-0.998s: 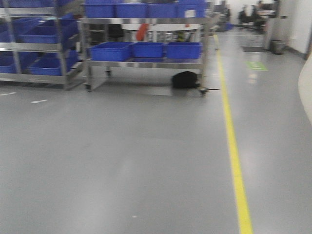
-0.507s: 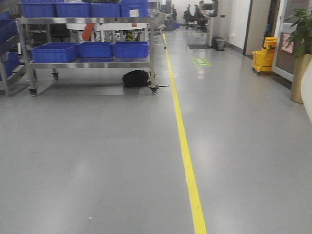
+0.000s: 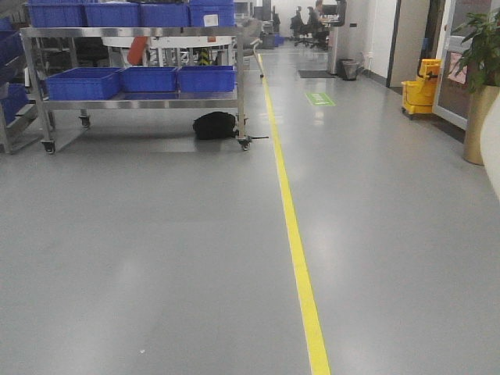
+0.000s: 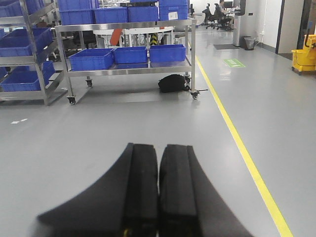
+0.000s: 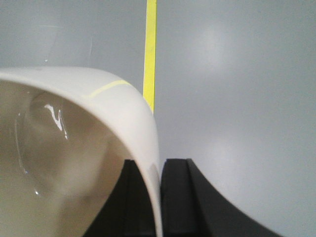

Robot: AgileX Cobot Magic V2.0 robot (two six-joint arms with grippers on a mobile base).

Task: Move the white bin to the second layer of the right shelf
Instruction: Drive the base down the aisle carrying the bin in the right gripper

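Observation:
My right gripper [image 5: 159, 161] is shut on the wall of the white bin [image 5: 74, 148], with one finger inside the tub and one outside. The bin is held above the grey floor, and its cream edge shows at the right border of the front view [image 3: 494, 152]. My left gripper [image 4: 158, 146] is shut and empty, pointing over the floor. A wheeled steel rack [image 3: 141, 101] holding blue crates [image 3: 141, 78] stands far ahead on the left, also in the left wrist view [image 4: 128, 69]. I see no roller level on it from here.
A yellow floor line [image 3: 293, 234] runs ahead. A black bag [image 3: 215, 125] lies under the rack. A second rack with blue crates [image 4: 24, 49] stands further left. A yellow mop bucket [image 3: 420, 90] and a potted plant [image 3: 478, 86] stand at the right.
The front view has swung to the right: the rack moved left in the picture, and the mop bucket and plant came into view. The last half second shows only a small shift.

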